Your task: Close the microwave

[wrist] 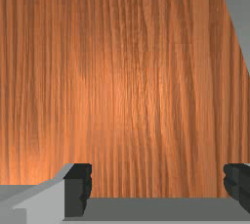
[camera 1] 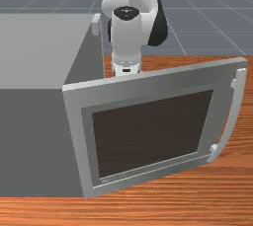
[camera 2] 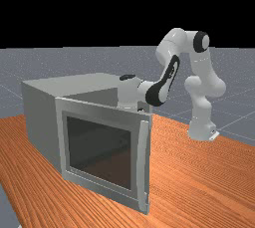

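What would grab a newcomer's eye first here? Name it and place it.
Probably the microwave door, standing open, large across the front view's middle and right, with a dark window and curved handle. Next, the grey microwave body at that view's left, then the white arm reaching down behind the door.

Yeah, microwave door (camera 1: 148,87) blocks hand (camera 1: 126,69) toward front camera, microwave body (camera 1: 34,136) walls off front view's left. Room past door handle (camera 1: 234,114), over table (camera 1: 222,195).
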`<state>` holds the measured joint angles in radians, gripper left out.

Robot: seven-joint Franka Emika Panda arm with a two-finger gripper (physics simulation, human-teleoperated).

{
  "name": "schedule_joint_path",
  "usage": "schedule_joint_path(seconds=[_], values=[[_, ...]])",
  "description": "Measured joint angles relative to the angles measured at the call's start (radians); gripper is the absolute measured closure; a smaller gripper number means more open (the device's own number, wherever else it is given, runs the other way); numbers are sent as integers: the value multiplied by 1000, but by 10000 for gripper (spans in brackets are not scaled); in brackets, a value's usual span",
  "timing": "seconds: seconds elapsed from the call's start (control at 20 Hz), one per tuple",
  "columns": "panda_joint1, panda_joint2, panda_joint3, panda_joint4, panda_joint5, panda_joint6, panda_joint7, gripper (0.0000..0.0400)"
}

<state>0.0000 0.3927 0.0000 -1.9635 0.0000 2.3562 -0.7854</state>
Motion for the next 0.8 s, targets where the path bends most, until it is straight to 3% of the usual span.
schedule_joint_path(seconds=[0.2, 0.25, 0.3, 0.4, 0.55, 0.8], values=[[1, -16, -8, -7, 10, -9, 41, 0], [0, -122, -36, -91, 30, -124, 206, 155], [-18, -240, -68, -118, 58, -216, 377, 249], [14, -375, -86, -152, 111, -280, 743, 344], [53, -444, -112, -208, 174, -258, 1198, 387], [104, -472, -167, -235, 195, -233, 1349, 399]])
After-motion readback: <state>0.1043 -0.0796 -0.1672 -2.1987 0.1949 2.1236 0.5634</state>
